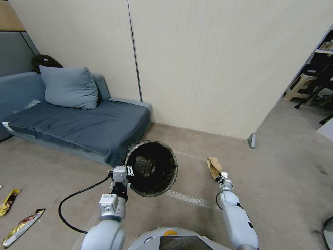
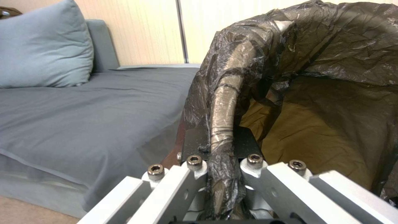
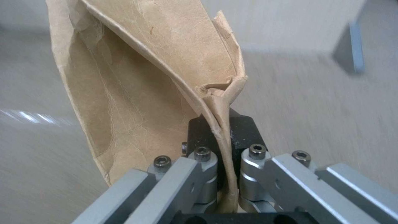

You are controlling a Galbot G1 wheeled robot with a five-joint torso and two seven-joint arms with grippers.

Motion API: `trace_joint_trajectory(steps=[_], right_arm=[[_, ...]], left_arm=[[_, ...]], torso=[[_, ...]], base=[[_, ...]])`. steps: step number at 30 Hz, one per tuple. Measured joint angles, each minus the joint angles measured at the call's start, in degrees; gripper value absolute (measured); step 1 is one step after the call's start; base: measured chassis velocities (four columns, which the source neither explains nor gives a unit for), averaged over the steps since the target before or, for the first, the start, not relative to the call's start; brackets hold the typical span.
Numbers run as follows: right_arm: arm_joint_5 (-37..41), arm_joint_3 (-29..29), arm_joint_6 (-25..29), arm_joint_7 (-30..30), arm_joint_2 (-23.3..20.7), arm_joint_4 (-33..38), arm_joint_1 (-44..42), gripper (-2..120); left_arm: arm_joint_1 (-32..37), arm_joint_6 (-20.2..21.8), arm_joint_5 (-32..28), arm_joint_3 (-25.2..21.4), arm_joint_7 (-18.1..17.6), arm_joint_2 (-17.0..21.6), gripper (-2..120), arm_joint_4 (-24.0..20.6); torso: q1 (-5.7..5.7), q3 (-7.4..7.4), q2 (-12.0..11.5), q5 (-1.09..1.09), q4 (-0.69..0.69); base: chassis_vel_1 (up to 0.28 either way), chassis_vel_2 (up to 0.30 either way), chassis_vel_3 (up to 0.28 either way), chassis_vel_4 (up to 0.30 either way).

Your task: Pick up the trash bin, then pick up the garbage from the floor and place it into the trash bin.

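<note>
Left gripper (image 1: 129, 171), forward of the torso at left-centre: clamped on the left rim of the trash bin (image 1: 152, 168), one finger outside and one inside the bag-covered edge; in the left wrist view the gripper (image 2: 222, 155) pinches the rim with the black liner bunched between its pads. Trash bin: held off the floor beside the front corner of the sofa (image 1: 86, 128), tipped so its mouth faces up toward the head camera; white shell hidden under the crinkled black bag, base out of sight, contents hard to make out in the dark interior. Black cable (image 1: 74, 198): loops from the left wrist down toward the floor. Two yellow snack packets (image 1: 17, 217): on the floor at far left, the farther one cut off by the picture's edge. Sofa: grey-blue, one cushion (image 1: 69, 86) against its back, left end cut off. Right gripper (image 1: 220, 177), forward at right-centre: closed on a brown paper piece (image 1: 214, 166), held clear of the floor; in the right wrist view the fingers (image 3: 242, 129) nip a folded edge of the paper (image 3: 136, 84), whose long axis runs up and away from the gripper, its upper end cut off by the frame.
</note>
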Motion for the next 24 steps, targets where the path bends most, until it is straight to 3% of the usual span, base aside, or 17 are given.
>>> trace_joint_trajectory(steps=[1, 3, 6, 7, 10, 13, 19, 22, 24], right_arm=[[0.3, -0.9, -0.1, -0.5, 0.2, 6.1, -2.4, 0], [0.5, -1.3, -0.1, -1.0, 0.3, 9.4, -3.6, 0], [1.3, -3.6, 2.3, -4.9, 0.3, 22.5, -8.5, 0], [1.3, -3.6, 2.3, -4.9, 0.3, 22.5, -8.5, 0], [2.4, -6.3, 6.0, -10.6, -0.5, 32.7, -12.2, 0], [3.5, -8.5, 9.3, -15.2, -1.6, 38.2, -14.7, 0], [3.8, -12.2, 12.1, -20.0, -3.3, 42.5, -17.1, 0], [0.8, -19.4, 13.9, -22.0, -4.3, 41.7, -18.7, 0], [0.3, -20.2, 14.1, -22.0, -4.3, 41.4, -18.8, 0]], left_arm=[[0.0, 0.0, -0.2, 0.2, 0.0, 0.1, 2, 0.2], [0.0, 0.0, -0.3, 0.4, 0.0, 0.1, 2, 0.4], [-0.1, 0.1, -0.8, 0.7, 0.0, 0.2, 2, 1.0], [-0.1, 0.1, -0.8, 0.7, 0.0, 0.2, 2, 1.0], [-0.3, 0.1, -1.0, 1.2, 0.0, 0.2, 2, 1.6], [-0.4, 0.1, -1.0, 1.5, 0.0, 0.1, 2, 2.0], [-0.5, 0.1, -1.0, 1.8, 0.0, 0.0, 2, 2.5], [-0.6, 0.2, -1.0, 2.2, 0.0, -0.2, 2, 2.7], [-0.6, 0.2, -1.0, 2.2, 0.0, -0.2, 2, 2.8]], torso=[[0.00, 0.00, 0.0, 0.02, -0.01], [0.00, 0.00, 0.0, 0.02, 0.00], [0.00, 0.00, 0.0, 0.00, 0.01], [0.00, 0.00, 0.0, 0.00, 0.01], [0.00, -0.01, 0.0, 0.00, 0.01], [0.00, 0.00, 0.0, 0.00, 0.01], [0.00, 0.00, 0.0, 0.00, 0.00], [0.00, 0.00, 0.0, 0.01, 0.00], [0.00, 0.00, 0.0, 0.01, 0.01]], base=[[0.000, 0.000, 0.000, 0.000], [0.000, 0.000, 0.000, 0.000], [0.000, 0.000, 0.000, 0.000], [0.000, 0.000, 0.000, 0.000], [0.000, 0.000, 0.000, 0.000], [0.000, 0.000, 0.000, 0.000], [0.000, 0.000, 0.000, 0.000], [0.000, 0.000, 0.000, 0.000], [0.000, 0.000, 0.000, 0.000]])
